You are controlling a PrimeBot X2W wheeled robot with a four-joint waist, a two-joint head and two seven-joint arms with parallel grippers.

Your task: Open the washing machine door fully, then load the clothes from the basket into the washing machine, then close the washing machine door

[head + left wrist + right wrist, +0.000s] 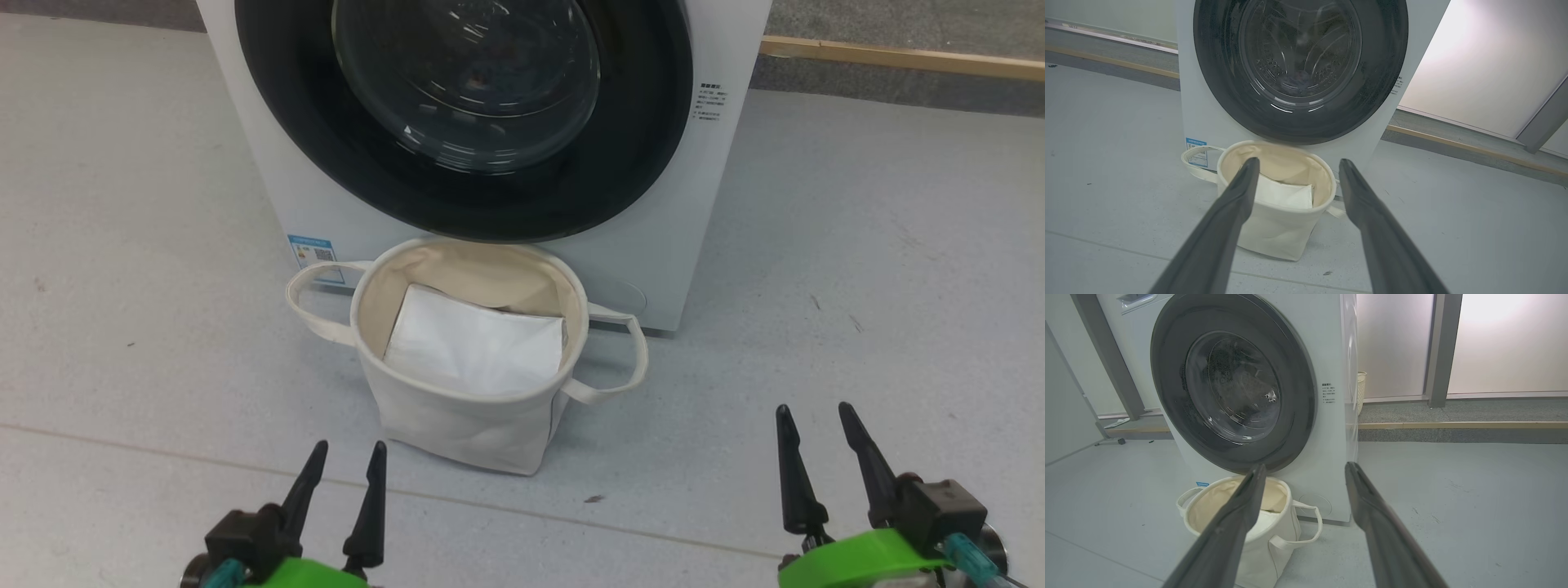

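The white washing machine [710,212] [1202,114] [1331,457] stands ahead with its round black door [620,147] [1380,73] [1298,375] flat against the front. Before it on the floor sits the cream canvas basket [457,416] [1274,232] [1265,547], holding a flat white sheet [473,343] [1286,196]. The cream and light blue clothes are hidden. My left gripper [347,453] [1297,163] is open, low and left of the basket. My right gripper [813,415] [1305,468] is open too, to the basket's right. Both hold nothing.
Grey floor [122,245] spreads on both sides of the washer. A wooden strip [898,57] runs along the far right, at the foot of pale wall panels [1506,343]. A small woven bin [1361,390] stands behind the washer.
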